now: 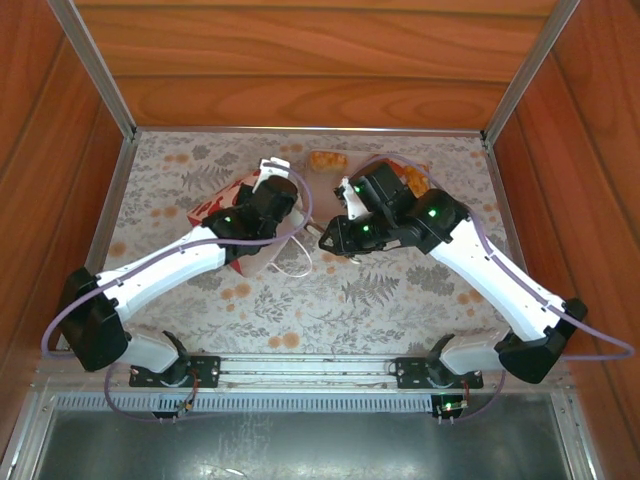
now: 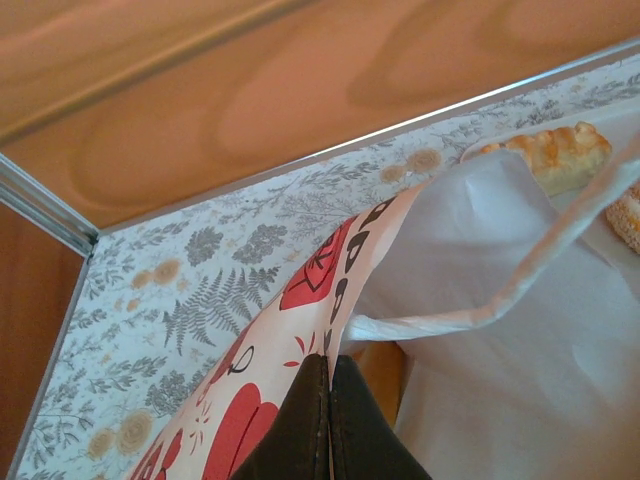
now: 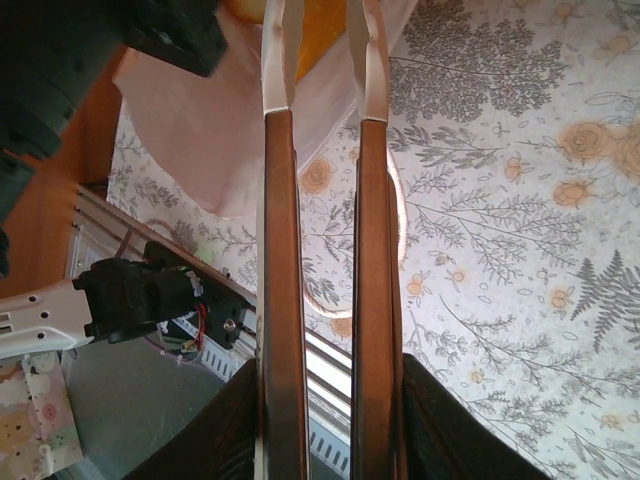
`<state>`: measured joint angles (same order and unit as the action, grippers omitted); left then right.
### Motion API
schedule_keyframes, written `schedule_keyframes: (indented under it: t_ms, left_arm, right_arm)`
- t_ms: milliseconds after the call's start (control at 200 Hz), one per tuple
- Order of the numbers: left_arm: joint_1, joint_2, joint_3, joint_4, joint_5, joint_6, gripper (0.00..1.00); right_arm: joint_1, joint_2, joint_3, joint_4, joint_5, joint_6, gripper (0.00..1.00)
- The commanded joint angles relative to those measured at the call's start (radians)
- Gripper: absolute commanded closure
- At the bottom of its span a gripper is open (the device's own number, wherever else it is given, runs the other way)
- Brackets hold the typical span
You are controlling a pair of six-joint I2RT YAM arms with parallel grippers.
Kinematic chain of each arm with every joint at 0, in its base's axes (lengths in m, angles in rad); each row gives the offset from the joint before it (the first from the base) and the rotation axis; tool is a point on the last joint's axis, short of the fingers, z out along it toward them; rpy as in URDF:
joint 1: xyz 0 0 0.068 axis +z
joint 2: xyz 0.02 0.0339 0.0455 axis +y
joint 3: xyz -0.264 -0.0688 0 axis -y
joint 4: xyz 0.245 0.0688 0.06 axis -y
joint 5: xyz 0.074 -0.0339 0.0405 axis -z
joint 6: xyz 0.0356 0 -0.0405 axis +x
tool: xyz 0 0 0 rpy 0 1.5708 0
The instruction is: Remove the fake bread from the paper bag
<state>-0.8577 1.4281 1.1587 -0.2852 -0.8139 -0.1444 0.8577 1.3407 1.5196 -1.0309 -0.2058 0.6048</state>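
We're mid-extraction here: the paper bag [image 1: 222, 207] lies on its side at about ten o'clock on the desk [image 1: 400, 290], mouth facing three o'clock. The left pincer [image 2: 330, 420] is pressed together on the bag's rim, lifting the mouth beside the cord handle [image 2: 500, 290]. The right pincer [image 3: 332, 365] is clamped on a pair of tongs [image 3: 280, 250]. Their blades stand slightly apart, and their pale tips point at the white opening. Some fake bread [image 1: 327, 160] sits out at twelve o'clock near the far edge. An orange patch shows between the tong tips inside the bag, and we reckon that's another piece, though we can't be sure. We judge the next move calls for sliding the tips deeper along the bag's floor. Then squeeze the blades on that piece and draw it straight out toward three o'clock while the left grip holds the mouth open.
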Motion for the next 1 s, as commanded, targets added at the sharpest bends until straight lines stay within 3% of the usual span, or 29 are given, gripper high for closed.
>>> schedule_keyframes:
  t_ms: [0, 225, 995]
  left_arm:
    - [-0.026, 0.031, 0.034, -0.009, -0.073, 0.008, 1.0]
    - [-0.051, 0.037, 0.037, -0.008, -0.049, -0.025, 1.0]
    - [-0.061, 0.048, 0.024, -0.009, -0.073, -0.084, 1.0]
  right_arm:
    - [0.006, 0.007, -0.028, 0.089, -0.055, 0.011, 0.66]
    - [0.004, 0.058, -0.116, 0.23, -0.126, 0.05, 0.64]
    - [-0.049, 0.3, -0.15, 0.425, -0.267, 0.126, 0.54]
